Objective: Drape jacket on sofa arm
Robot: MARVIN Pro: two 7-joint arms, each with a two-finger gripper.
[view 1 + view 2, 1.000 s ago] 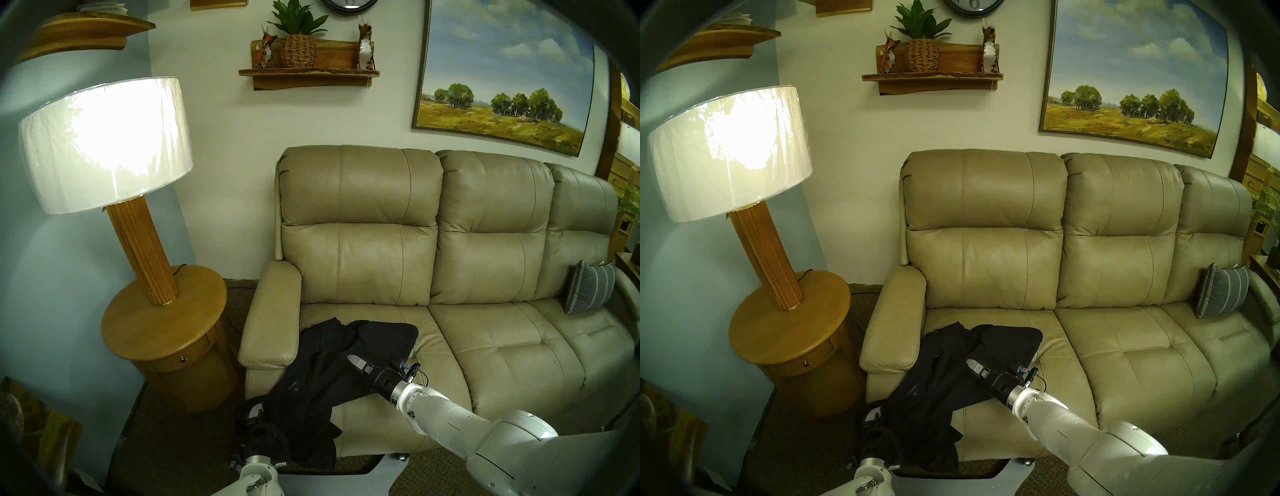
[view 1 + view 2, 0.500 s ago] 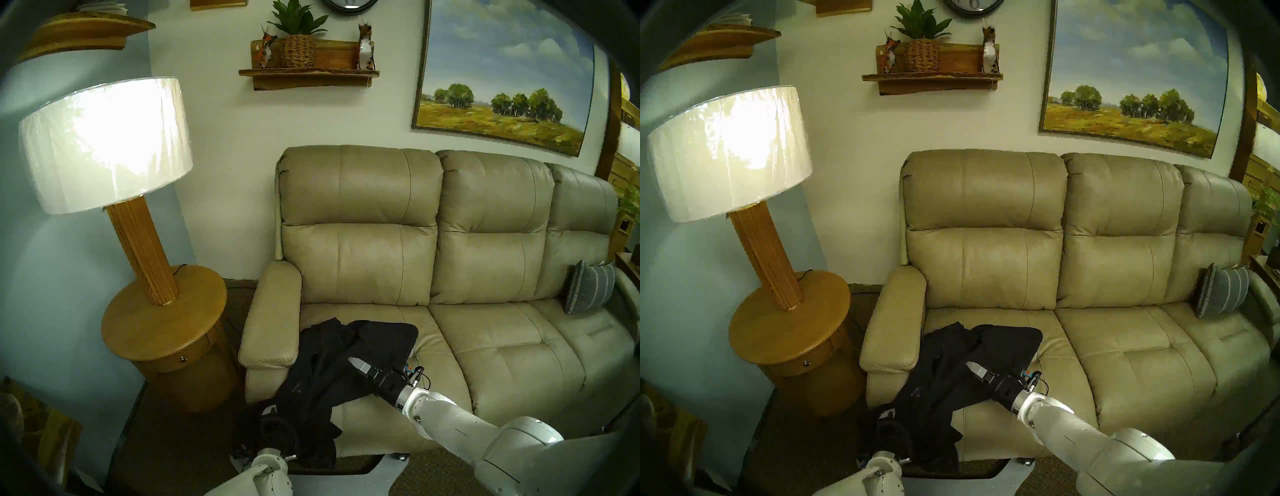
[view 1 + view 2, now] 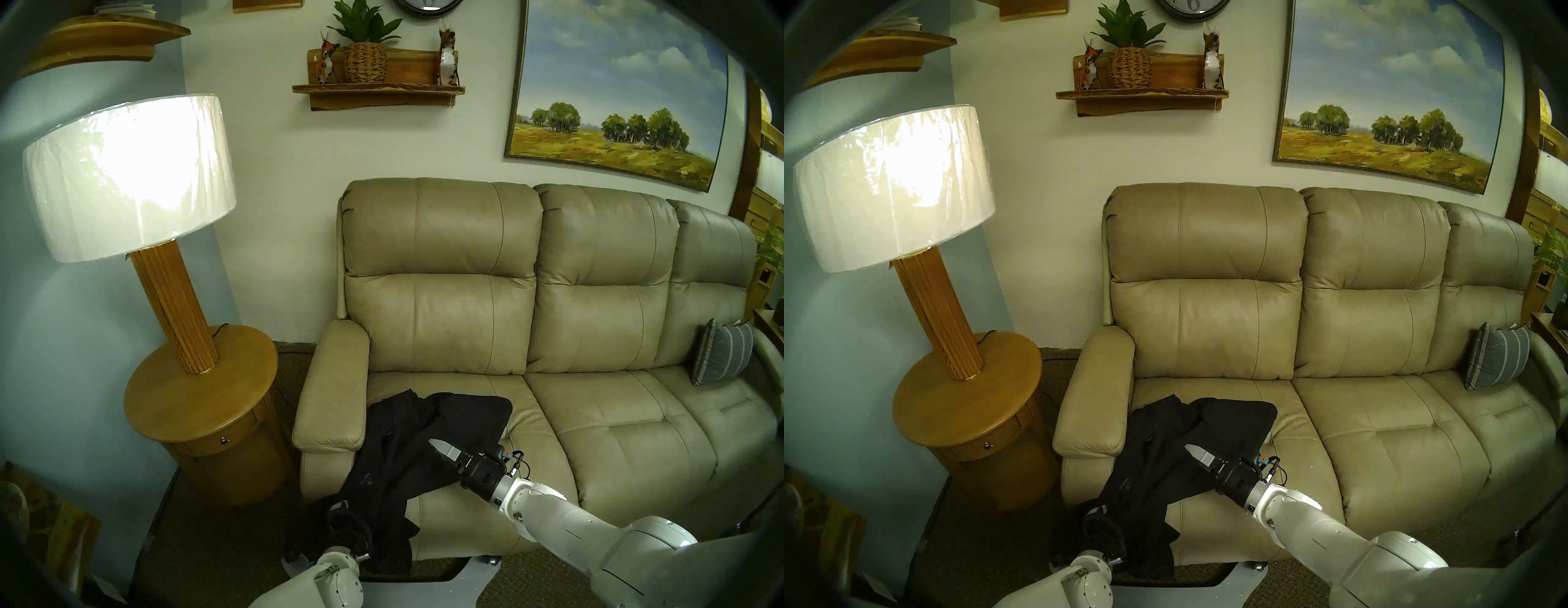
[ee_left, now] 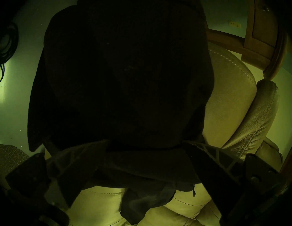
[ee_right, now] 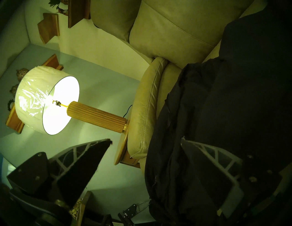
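The black jacket [image 3: 407, 458] lies crumpled on the sofa's left seat, and its lower part hangs over the front edge. Just left of it, the beige leather sofa arm [image 3: 335, 390] is bare. My right gripper [image 3: 439, 448] hovers open over the jacket's middle, pointing toward the sofa arm. In the right wrist view its fingers [image 5: 88, 157] stand wide apart with the jacket [image 5: 221, 110] beside them. My left gripper [image 3: 339, 509] is low at the hanging part, open. In the left wrist view the jacket [image 4: 123, 78] fills the frame and folds lie across between the spread fingers [image 4: 213, 157].
A round wooden side table [image 3: 199, 403] with a lit lamp [image 3: 127, 178] stands close to the left of the sofa arm. A grey striped cushion [image 3: 721, 356] leans at the sofa's far right. Carpet [image 3: 220, 552] lies in front of the sofa.
My left gripper has moved right, in front of the jacket's hanging part. My right wrist has drawn slightly back and up. The jacket has not shifted.
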